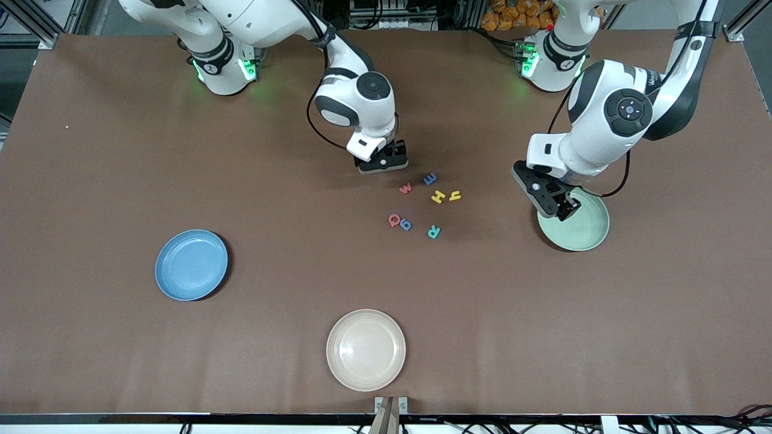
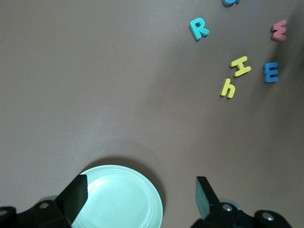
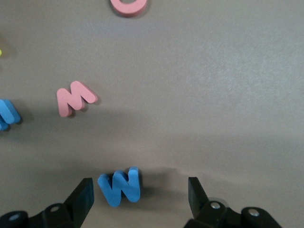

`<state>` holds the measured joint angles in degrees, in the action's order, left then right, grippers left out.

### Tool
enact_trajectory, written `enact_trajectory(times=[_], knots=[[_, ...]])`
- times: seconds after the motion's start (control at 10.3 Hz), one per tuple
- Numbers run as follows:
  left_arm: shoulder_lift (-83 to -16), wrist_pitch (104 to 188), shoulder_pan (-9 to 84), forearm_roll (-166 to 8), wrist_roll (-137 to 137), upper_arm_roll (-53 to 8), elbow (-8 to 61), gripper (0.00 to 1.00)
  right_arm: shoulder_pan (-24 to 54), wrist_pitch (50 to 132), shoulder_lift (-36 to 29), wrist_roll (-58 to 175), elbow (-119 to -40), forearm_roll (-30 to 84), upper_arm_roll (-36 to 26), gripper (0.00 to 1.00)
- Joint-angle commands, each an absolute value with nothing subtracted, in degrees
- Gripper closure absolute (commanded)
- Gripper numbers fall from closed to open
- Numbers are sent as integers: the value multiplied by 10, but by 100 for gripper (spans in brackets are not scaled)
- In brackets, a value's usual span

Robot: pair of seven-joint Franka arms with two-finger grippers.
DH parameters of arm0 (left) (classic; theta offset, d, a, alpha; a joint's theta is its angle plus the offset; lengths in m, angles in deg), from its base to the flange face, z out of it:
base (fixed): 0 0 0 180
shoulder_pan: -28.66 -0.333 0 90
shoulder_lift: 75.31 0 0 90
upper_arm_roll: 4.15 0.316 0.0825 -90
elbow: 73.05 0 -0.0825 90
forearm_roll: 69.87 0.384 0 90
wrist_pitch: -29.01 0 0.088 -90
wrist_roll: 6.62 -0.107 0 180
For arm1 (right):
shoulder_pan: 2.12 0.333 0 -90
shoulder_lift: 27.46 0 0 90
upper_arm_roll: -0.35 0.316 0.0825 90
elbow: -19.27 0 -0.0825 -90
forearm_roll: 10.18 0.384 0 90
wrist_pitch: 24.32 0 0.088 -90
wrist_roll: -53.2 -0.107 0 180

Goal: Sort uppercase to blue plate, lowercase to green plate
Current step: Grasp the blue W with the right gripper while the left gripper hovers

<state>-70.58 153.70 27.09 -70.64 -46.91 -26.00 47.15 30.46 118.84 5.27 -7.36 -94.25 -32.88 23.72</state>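
My right gripper (image 1: 383, 166) (image 3: 141, 192) is low over the table, open, with the blue W (image 3: 121, 186) lying between its fingers, closer to one finger. Just nearer the camera lie red w (image 1: 405, 188), a blue E (image 1: 429, 178), yellow H (image 1: 438, 196), yellow h (image 1: 455, 194), red Q (image 1: 394, 220), a blue lowercase letter (image 1: 406, 225) and teal R (image 1: 433, 232). My left gripper (image 1: 558, 205) (image 2: 140, 197) hangs open and empty over the green plate's (image 1: 579, 232) (image 2: 118, 199) rim. The blue plate (image 1: 192, 265) sits empty toward the right arm's end.
An empty cream plate (image 1: 365, 349) lies near the table's front edge, nearer the camera than the letters. Brown tabletop (image 1: 120, 150) spreads around the plates.
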Motion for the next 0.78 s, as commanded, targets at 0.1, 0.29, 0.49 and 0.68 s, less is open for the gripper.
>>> enact_trajectory(times=[0.1,0.29,0.49,0.68], knots=[[-719,1550,265,-703,-469,-265,487,0,310,1198,79,-117,-934,-365,243,14],[-718,1574,267,-702,-482,-275,500,0,309,1200,92,-140,-930,-392,243,19],[-718,1594,267,-702,-531,-280,515,0,309,1199,98,-146,-922,-394,243,25],[-718,1602,266,-702,-569,-280,519,0,310,1198,104,-147,-911,-395,243,44]])
